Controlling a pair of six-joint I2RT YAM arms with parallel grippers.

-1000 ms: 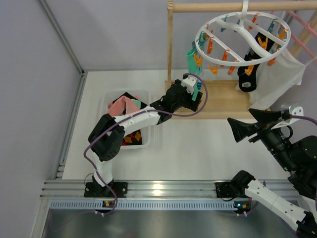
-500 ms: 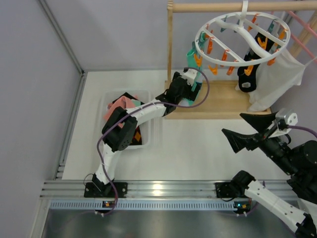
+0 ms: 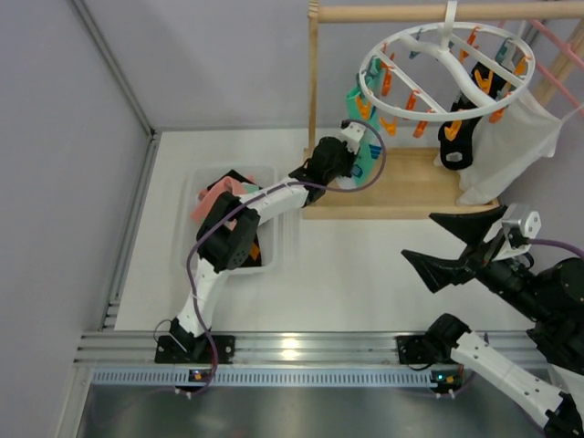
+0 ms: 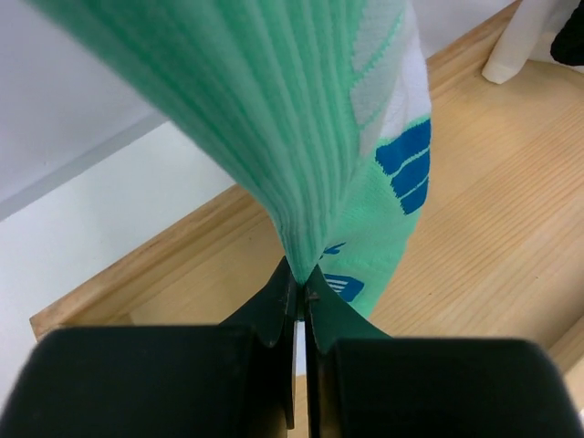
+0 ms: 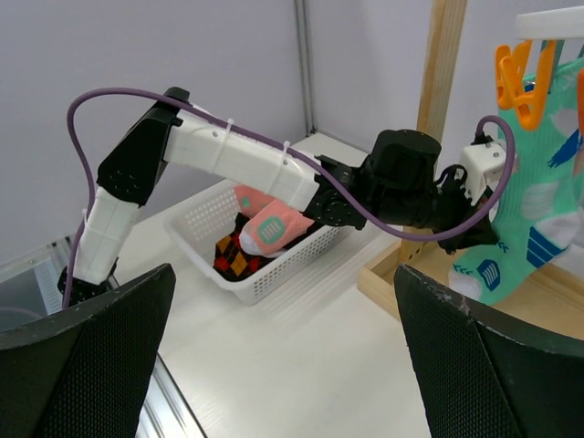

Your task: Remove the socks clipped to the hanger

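White tabletop [image 5: 301, 365], basket [image 5: 285, 270] with pink socks [image 5: 272, 225]

White plastic basket [image 5: 274, 274] beside wooden rail stand [image 3: 411, 193], hanging white cloth [image 3: 511, 146], pink hanger [image 3: 558, 44]

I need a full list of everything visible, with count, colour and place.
round white plastic ring hanger: one, on the rail.
plastic pegs: many, orange and teal, under the ring.
mint-teal sock with blue marks: one, ring's left side.
black sock: one, ring's near side.
large white cloth: one, beside it.
wooden rail stand: one, table's far right.
pink hanger: one, right edge.
white plastic basket: one, left of the stand.
pink socks: two, in the basket.
black sock with red-orange diamonds: one, basket too.
left arm: jaws shut on the mint-teal sock.
right arm: jaws open.
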